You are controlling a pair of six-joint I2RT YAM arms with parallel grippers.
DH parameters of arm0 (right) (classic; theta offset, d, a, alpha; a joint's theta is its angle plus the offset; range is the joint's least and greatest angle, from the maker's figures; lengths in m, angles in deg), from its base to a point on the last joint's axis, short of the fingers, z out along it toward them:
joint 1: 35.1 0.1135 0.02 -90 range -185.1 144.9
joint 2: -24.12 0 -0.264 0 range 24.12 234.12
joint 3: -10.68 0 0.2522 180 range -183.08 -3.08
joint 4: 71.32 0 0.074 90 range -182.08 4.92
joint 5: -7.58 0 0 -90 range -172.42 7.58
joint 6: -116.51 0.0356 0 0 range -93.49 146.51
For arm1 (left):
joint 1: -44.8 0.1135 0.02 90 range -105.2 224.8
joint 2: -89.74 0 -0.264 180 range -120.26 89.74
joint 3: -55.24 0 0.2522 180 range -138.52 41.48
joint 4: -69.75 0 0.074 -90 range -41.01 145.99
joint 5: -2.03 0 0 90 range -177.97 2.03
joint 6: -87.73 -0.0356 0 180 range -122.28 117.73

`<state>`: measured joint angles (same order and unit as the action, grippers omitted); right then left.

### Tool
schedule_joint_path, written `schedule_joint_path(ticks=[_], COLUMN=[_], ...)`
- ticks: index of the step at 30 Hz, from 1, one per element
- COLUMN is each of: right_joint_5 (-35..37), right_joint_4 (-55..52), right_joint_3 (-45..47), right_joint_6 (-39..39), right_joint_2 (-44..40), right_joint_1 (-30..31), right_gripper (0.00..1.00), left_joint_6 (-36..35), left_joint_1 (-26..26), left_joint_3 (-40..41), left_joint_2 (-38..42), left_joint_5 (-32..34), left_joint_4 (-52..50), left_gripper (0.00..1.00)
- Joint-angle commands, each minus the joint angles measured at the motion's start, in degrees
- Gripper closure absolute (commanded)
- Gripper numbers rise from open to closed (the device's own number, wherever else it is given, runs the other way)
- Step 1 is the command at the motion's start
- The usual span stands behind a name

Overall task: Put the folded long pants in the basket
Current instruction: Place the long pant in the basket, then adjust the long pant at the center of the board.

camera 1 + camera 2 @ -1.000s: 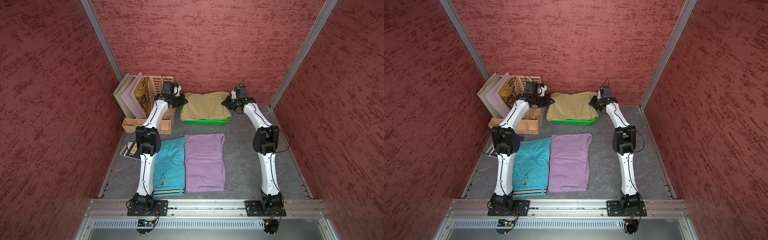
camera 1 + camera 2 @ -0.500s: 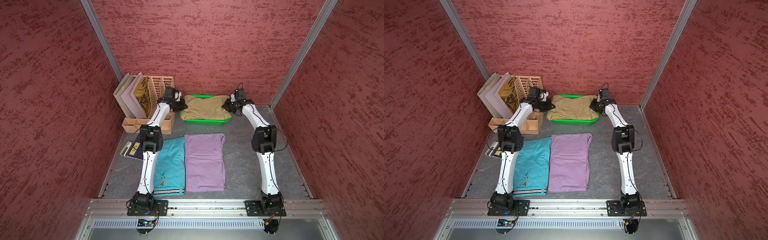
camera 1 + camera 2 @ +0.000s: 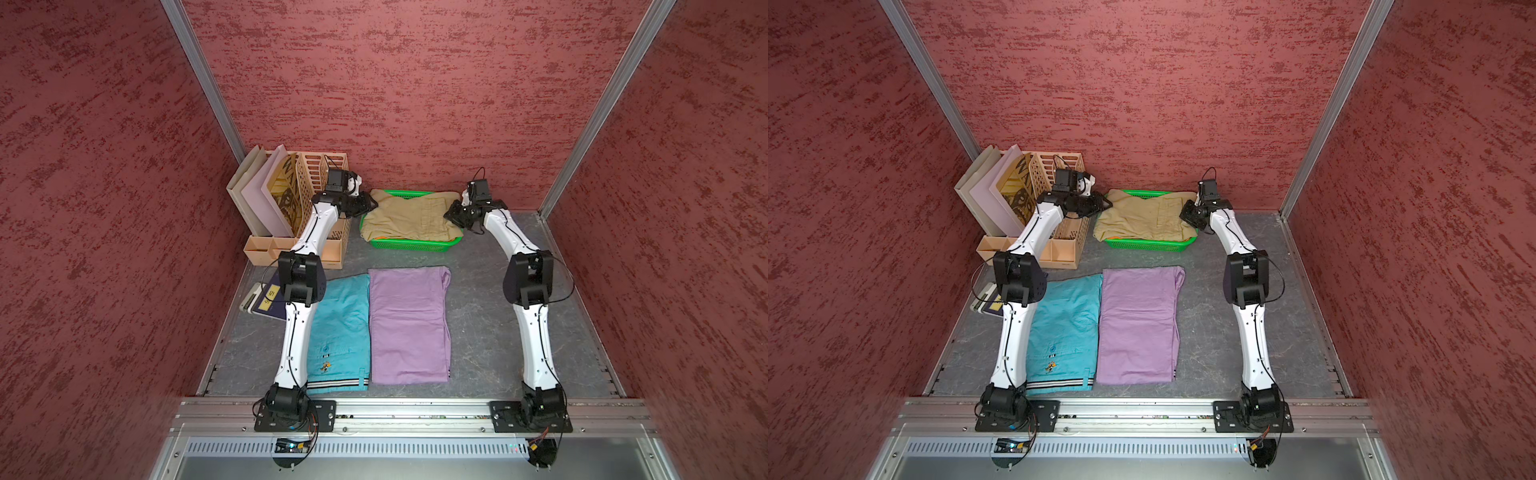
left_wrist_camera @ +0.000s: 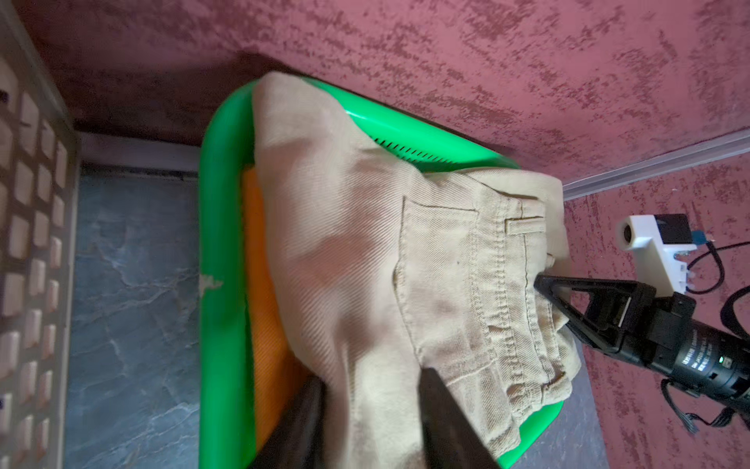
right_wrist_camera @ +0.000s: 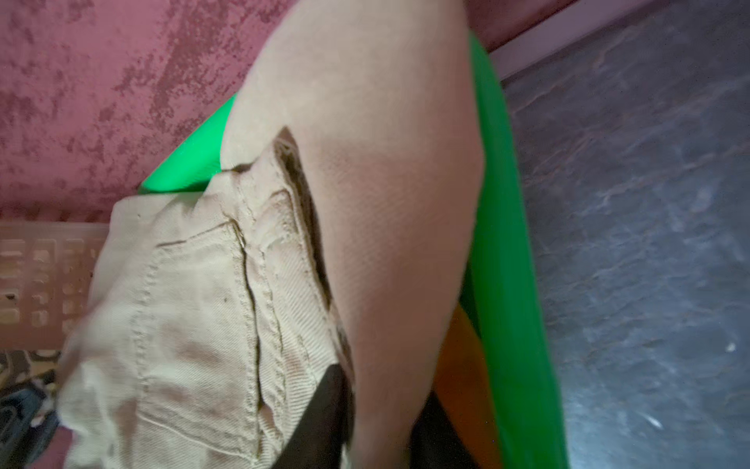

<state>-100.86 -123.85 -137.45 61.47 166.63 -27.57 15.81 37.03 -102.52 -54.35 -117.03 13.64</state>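
Spotting orange pants [image 4: 264, 284] under khaki pants [image 4: 365, 243] in the basket [image 4: 219, 243] clearly from the wrists. Top views add lilac pants [image 3: 409, 324], teal pants [image 3: 345, 324], grey floor [image 3: 478, 316], red walls [image 3: 415, 83]. Left gripper [image 4: 373, 377] fingers apart, right gripper [image 4: 548, 286] can't tell.

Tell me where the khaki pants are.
In a top view the khaki pants lie in the green basket by the back wall, over the orange pants.

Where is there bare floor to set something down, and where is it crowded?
Bare: the grey floor between the lilac pants and the right arm; a strip between the green basket and lilac pants. Crowded: the peach file rack corner; basket filled by khaki pants.
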Motion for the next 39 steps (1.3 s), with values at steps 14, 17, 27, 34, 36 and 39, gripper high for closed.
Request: schedule_joint_path(ticks=[14,17,27,34,36,39], right_joint_5=[7.4,4.3,-5.9,-12.1,-11.4,-11.1], right_joint_4=[1.6,5.1,18.2,32.1,33.1,34.6], right_joint_3=[36.5,52.2,87.6,93.6,93.8,93.9], right_joint_6=[-2.8,-1.4,2.0,6.6,6.8,7.0], right_joint_2=[-41.3,-51.9,-66.4,-59.4,-56.4,-53.6], right_joint_1=[-0.5,0.3,9.4,14.0,14.9,15.6], right_gripper=[0.31,0.31,0.32,0.29,0.28,0.27], left_joint_6=[7.7,7.6,7.8,7.9,7.8,8.5], left_joint_1=[5.1,4.3,-7.0,-10.6,-11.3,-11.6], left_joint_3=[40.3,57.9,86.7,92.0,93.5,96.2], left_joint_2=[41.5,53.6,69.9,70.9,71.9,73.5], left_joint_5=[-1.9,-2.4,-2.2,-2.3,-1.6,-1.5], left_joint_4=[6.4,10.6,10.1,9.6,9.3,10.2], left_gripper=[0.29,0.29,0.33,0.35,0.35,0.35])
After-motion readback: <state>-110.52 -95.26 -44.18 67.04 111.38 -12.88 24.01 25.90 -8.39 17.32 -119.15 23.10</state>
